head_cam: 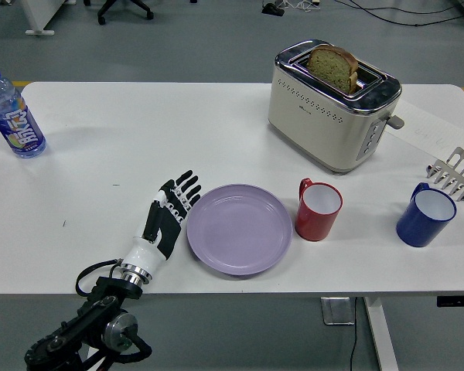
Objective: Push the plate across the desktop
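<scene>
A lilac plate lies flat on the white table, near the front edge, a little left of centre. My left hand lies flat on the table with its fingers straight and spread, its edge against the plate's left rim. It holds nothing. The plate's right rim is almost touching a red mug. My right arm is out of view.
A cream toaster with a slice of bread stands at the back right. A blue mug and a metal rack are at the far right. A water bottle stands at the far left.
</scene>
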Controlling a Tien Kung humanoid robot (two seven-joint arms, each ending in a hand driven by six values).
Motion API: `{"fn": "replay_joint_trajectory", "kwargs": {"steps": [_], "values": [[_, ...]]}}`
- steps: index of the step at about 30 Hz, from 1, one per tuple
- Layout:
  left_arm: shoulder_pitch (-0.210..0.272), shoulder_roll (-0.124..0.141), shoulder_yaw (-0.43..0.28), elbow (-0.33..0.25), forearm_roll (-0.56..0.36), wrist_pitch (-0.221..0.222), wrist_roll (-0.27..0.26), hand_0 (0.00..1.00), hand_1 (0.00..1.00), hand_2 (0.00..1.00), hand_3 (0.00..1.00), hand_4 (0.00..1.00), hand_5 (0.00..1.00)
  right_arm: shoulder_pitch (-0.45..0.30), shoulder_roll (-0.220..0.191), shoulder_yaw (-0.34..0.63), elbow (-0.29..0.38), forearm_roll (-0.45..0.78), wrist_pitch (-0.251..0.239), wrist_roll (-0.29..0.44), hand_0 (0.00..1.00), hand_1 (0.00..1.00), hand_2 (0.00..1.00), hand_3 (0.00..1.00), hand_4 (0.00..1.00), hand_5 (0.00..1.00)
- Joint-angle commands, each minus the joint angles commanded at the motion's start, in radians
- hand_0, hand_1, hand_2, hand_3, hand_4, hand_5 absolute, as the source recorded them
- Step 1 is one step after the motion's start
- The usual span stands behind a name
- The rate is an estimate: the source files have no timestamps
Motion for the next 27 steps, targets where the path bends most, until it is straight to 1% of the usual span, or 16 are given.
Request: {"fn": "replay_joint_trajectory", "kwargs": {"steps": [10, 16, 18, 19, 20, 22, 25, 26, 27], "values": [[-0.014, 0.0, 0.019, -0.014, -0.002, -0.003, 0.0, 0.922, 0.93, 0.947, 0.884, 0.466, 0.998, 0.006, 0.001, -0.001, 0.0, 0.001, 0.0, 0.0, 0.601, 0.544, 0.641, 0.615, 0.132, 0.356], [-0.011, 0.0, -0.003, -0.024, 0.01, 0.01, -0.004, 0.915, 0.928, 0.945, 0.882, 0.467, 0.998, 0.006, 0.001, 0.0, 0.0, -0.002, 0.001, -0.001, 0.601, 0.544, 0.64, 0.615, 0.132, 0.355], [0.001, 0.0, -0.066, -0.039, 0.043, 0.03, 0.004, 0.915, 0.928, 0.945, 0.882, 0.467, 0.998, 0.006, 0.001, 0.001, 0.0, -0.001, 0.0, -0.001, 0.601, 0.544, 0.64, 0.615, 0.132, 0.355], [0.004, 0.0, -0.087, -0.043, 0.051, 0.032, 0.008, 0.915, 0.928, 0.945, 0.882, 0.467, 0.998, 0.006, 0.001, 0.002, 0.0, -0.001, 0.0, -0.001, 0.601, 0.544, 0.64, 0.615, 0.132, 0.355], [0.007, 0.0, -0.115, -0.048, 0.061, 0.032, 0.016, 0.865, 0.88, 0.9, 0.86, 0.467, 0.998, 0.006, 0.001, 0.003, 0.0, -0.002, 0.0, -0.001, 0.6, 0.543, 0.64, 0.615, 0.132, 0.356], [0.012, 0.0, -0.163, -0.057, 0.087, 0.031, 0.033, 0.865, 0.88, 0.9, 0.86, 0.467, 0.998, 0.006, 0.0, 0.005, 0.0, -0.004, 0.0, -0.001, 0.6, 0.543, 0.64, 0.615, 0.132, 0.356], [0.02, 0.016, -0.222, -0.069, 0.121, 0.026, 0.06, 0.865, 0.88, 0.9, 0.86, 0.467, 0.998, 0.004, 0.001, 0.014, 0.0, -0.014, 0.0, -0.003, 0.6, 0.543, 0.64, 0.615, 0.132, 0.356], [0.022, 0.025, -0.251, -0.073, 0.133, 0.025, 0.076, 0.847, 0.842, 0.858, 0.804, 0.464, 0.998, 0.003, 0.002, 0.017, 0.0, -0.018, 0.0, -0.003, 0.601, 0.543, 0.641, 0.614, 0.133, 0.355], [0.024, 0.038, -0.283, -0.079, 0.144, 0.018, 0.095, 0.847, 0.842, 0.858, 0.804, 0.464, 0.998, 0.004, 0.001, 0.017, 0.0, -0.017, 0.0, -0.003, 0.601, 0.543, 0.641, 0.614, 0.133, 0.355]]}}
